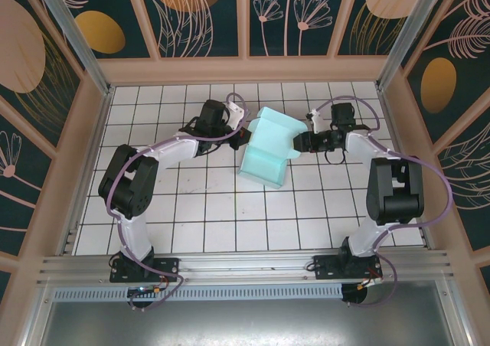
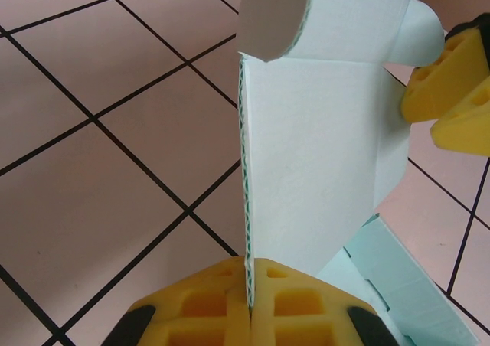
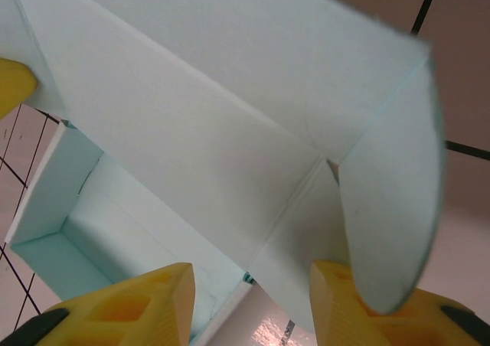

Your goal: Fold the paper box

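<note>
Left gripper (image 2: 249, 275): I am seeing its yellow fingers pressing together on the lower edge of an upright card panel, so it is clamping the paper box (image 2: 314, 155).
Right gripper (image 3: 253, 277): its fingers are standing apart with a folded corner of the card sitting in the gap. I am not seeing either pad pinching it.
Tiled table (image 1: 199, 216): white squares with dark grout are running under both arms.
Box position: from above, I am reading it at the far middle of the table, between the two grippers. It is tilting slightly, with its lower end resting on the tiles.
Open tray part (image 3: 69, 231): pale mint walls are forming a shallow trough that is facing up, low on the left in the right wrist view.
Raised panel (image 3: 230, 109): it is rising from the tray and spanning from one gripper to the other.
Rounded flap (image 3: 394, 200): it is hanging off the raised panel's end and overlapping the right gripper's right-hand finger (image 3: 344, 308).
</note>
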Robot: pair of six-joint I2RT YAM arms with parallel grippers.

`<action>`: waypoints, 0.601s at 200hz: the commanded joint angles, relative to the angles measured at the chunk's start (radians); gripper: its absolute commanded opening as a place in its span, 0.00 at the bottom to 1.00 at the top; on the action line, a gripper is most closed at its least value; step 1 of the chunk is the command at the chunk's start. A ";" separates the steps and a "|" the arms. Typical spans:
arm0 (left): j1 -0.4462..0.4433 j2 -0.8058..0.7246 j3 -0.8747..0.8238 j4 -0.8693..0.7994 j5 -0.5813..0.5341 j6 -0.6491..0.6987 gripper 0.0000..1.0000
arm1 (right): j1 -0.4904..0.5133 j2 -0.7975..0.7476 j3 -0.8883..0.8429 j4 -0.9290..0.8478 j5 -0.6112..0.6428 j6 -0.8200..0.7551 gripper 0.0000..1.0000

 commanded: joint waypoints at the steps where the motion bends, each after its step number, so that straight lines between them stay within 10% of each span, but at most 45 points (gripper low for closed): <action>1: -0.002 -0.019 -0.001 -0.001 0.013 0.042 0.00 | -0.013 0.028 0.054 -0.071 0.003 -0.052 0.43; 44: -0.001 -0.039 -0.029 0.035 0.005 0.074 0.00 | -0.013 0.041 0.085 -0.089 -0.014 -0.053 0.00; 69: -0.001 -0.031 -0.012 0.032 -0.006 0.064 0.00 | -0.003 0.015 0.071 -0.069 0.008 -0.051 0.00; 120: -0.002 -0.046 -0.040 0.131 -0.026 -0.013 0.54 | 0.018 -0.099 -0.039 0.072 0.058 -0.018 0.00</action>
